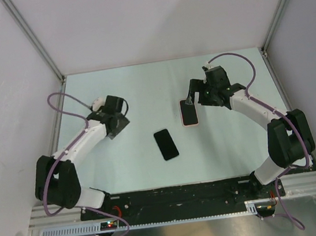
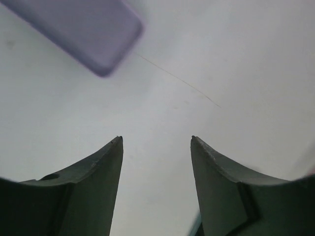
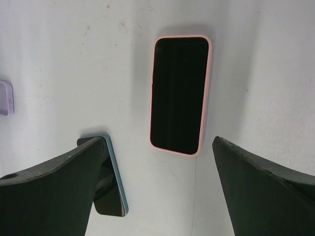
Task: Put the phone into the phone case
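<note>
Showing wrist-only, near phone [image 3: 110, 189]: lilac slab [image 3: 5, 98]

One pink case [image 3: 179, 93], dark-faced, just ahead of the right jaws. One black phone [image 1: 165, 144], blue-edged, beside those same jaws. One lavender slab [image 2: 78, 29], kind unclear, ahead of the left jaws. Three items total.

The table [image 1: 143, 91] is seen as a pale mint tint, without pattern. The phone case [image 3: 179, 93] is rimmed in pink, and its face is shown black. The phone [image 1: 166, 144] is rendered glossy black, edged in blue-green in the right wrist view. A blurred object [image 2: 83, 29], apparently lilac, is seen above the left tool [image 2: 155, 139], whose fingers [image 2: 88, 187] are coloured dark grey.
</note>
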